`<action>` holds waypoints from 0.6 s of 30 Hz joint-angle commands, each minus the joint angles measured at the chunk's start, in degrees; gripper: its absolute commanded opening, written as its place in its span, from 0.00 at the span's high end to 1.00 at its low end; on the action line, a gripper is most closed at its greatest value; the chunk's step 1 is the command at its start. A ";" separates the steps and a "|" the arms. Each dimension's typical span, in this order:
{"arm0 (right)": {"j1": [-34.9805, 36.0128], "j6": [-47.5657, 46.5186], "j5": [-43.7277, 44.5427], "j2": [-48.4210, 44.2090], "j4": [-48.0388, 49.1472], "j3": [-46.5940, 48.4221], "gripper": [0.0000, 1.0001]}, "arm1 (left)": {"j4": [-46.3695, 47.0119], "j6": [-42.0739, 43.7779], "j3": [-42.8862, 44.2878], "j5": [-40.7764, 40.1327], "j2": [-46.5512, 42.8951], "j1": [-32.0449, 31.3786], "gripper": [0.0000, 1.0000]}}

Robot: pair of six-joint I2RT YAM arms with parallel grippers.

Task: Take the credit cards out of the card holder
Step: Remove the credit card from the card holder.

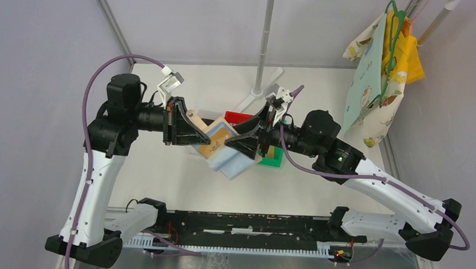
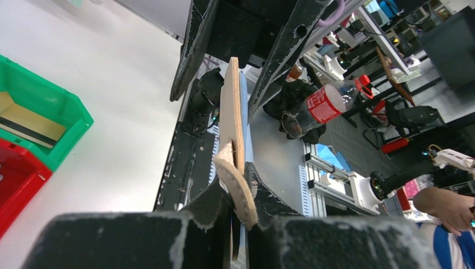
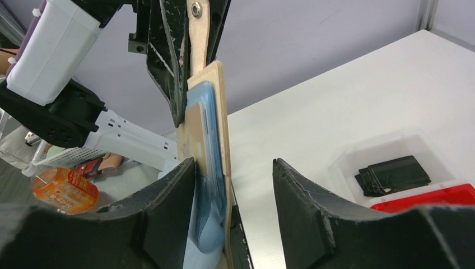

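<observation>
The tan card holder [image 1: 220, 147] hangs open above the table, its light blue pockets facing up. My left gripper [image 1: 193, 134] is shut on its flap end; the left wrist view shows the holder edge-on [image 2: 231, 112] between the fingers [image 2: 238, 175]. My right gripper [image 3: 232, 174] is open and straddles the holder's other end [image 3: 215, 112]. Its left finger [image 3: 168, 196] touches the blue pockets, while the right finger stands apart. A gold credit card [image 3: 196, 131] sits in a pocket. Another gold card with a dark stripe [image 2: 28, 126] lies in the green bin [image 2: 56, 106].
The red bin [image 1: 239, 117] and green bin [image 1: 275, 157] sit under the right gripper. A clear tray [image 3: 341, 168] holds black objects. A metal pole [image 1: 265, 45] stands behind, and patterned cloths [image 1: 380, 74] hang at the back right.
</observation>
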 commanded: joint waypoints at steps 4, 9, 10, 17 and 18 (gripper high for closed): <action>-0.39 -4.45 -2.92 -4.18 -2.30 0.42 0.23 | 4.94 -5.07 1.72 4.52 -0.36 -0.21 0.95; -0.42 -6.54 -3.19 -7.44 -3.65 4.32 0.05 | 4.98 -5.89 1.76 5.92 -0.18 -0.26 0.96; -0.42 -6.73 -3.20 -7.96 -3.51 4.81 0.03 | 4.95 -5.98 1.70 6.03 -0.23 -0.22 0.96; -0.41 -5.94 -2.77 -7.53 -2.18 7.61 0.02 | 4.95 -6.51 1.60 6.56 -0.31 -0.21 0.96; -0.40 -5.69 -2.84 -7.29 -1.80 7.68 0.02 | 4.94 -6.54 1.51 6.65 -0.39 -0.21 0.96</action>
